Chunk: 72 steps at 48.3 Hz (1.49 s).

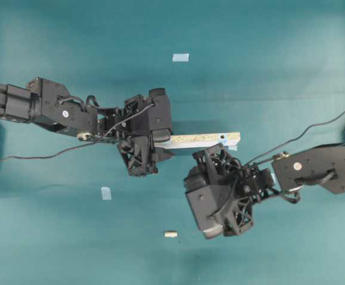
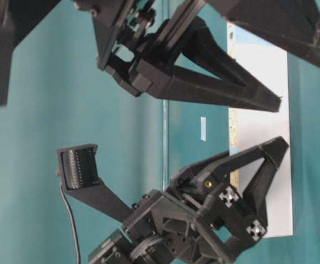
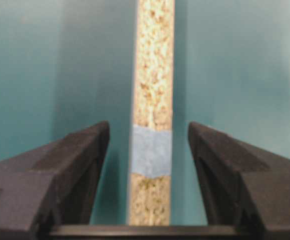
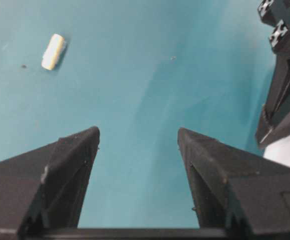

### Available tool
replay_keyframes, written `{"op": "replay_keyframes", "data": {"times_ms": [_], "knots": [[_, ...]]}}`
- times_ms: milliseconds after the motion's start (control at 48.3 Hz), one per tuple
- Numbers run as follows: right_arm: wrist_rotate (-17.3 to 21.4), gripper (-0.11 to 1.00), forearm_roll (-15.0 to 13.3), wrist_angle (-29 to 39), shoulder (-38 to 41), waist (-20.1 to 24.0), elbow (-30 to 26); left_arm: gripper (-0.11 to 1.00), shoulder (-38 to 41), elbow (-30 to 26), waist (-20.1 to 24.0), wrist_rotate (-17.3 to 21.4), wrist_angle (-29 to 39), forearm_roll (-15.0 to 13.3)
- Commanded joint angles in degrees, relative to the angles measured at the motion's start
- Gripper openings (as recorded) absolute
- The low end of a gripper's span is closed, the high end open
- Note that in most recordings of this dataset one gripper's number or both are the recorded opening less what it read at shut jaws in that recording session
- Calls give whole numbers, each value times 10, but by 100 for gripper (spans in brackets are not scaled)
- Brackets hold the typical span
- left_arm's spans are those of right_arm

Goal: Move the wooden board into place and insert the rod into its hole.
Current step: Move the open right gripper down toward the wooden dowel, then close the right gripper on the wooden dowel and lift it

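**Ana:** Black fingers [image 3: 75,165] of the left gripper [image 3: 152,150] fill the bottom of its wrist view, standing apart on either side of the wooden board [image 3: 153,90], with a clear strip of table between each pad and the board's edges. So it straddles the board and grips nothing.

**Ben:** And the right gripper [image 4: 137,150]?

**Ana:** Also spread wide, with only bare teal table [image 4: 145,65] between the pads. Further out in that view, up and to the left, lies the rod [image 4: 53,51], well apart from the fingertips.

**Ben:** Where do things sit overall?

**Ana:** From overhead, the board [image 1: 205,139] stands on edge near the middle of the table, its left end under the left gripper [image 1: 160,142], its right end free. The right gripper [image 1: 211,196] hangs just below that free end. The rod [image 1: 170,234] rests alone lower down, near neither arm's fingers.

**Ben:** How far along would you say?

**Ana:** My guess is the board part is done or nearly so, since it is standing loose. The rod is untouched, so picking it up and inserting it are left. A small dark dot that may be the hole [image 1: 222,137] shows near the board's right end, by a blue patch.

**Ben:** What do they look like?

**Ana:** The board is a narrow pale strip, its edge speckled yellowish like chipboard, crossed by a band of blue tape [image 3: 151,156]. The rod is a stubby cream cylinder lying on its side.
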Motion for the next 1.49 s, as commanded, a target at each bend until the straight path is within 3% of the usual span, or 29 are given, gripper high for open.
{"op": "replay_keyframes", "data": {"times_ms": [0, 186, 290, 393, 849, 1180, 1470], "knots": [[28, 74, 4, 47, 3, 9, -40, 62, -24, -1, -2, -4, -1, -1], [115, 74, 3, 156, 51, 34, -128, 62, -22, -1, -2, -4, -1, -1], [145, 74, 2, 219, 76, 36, -171, 62, -22, 1, -2, -4, -1, -1], [164, 74, 3, 238, 105, 38, -208, 62, -23, 5, -2, -4, -1, -1], [216, 74, 10, 294, 179, 43, -314, 62, -32, 17, -3, -4, -1, -1], [240, 74, 47, 292, 195, 44, -326, 62, -33, 22, -3, -4, -1, -1], [240, 74, 51, 278, 212, 46, -326, 62, -32, 23, -3, -4, -4, -1]]}}
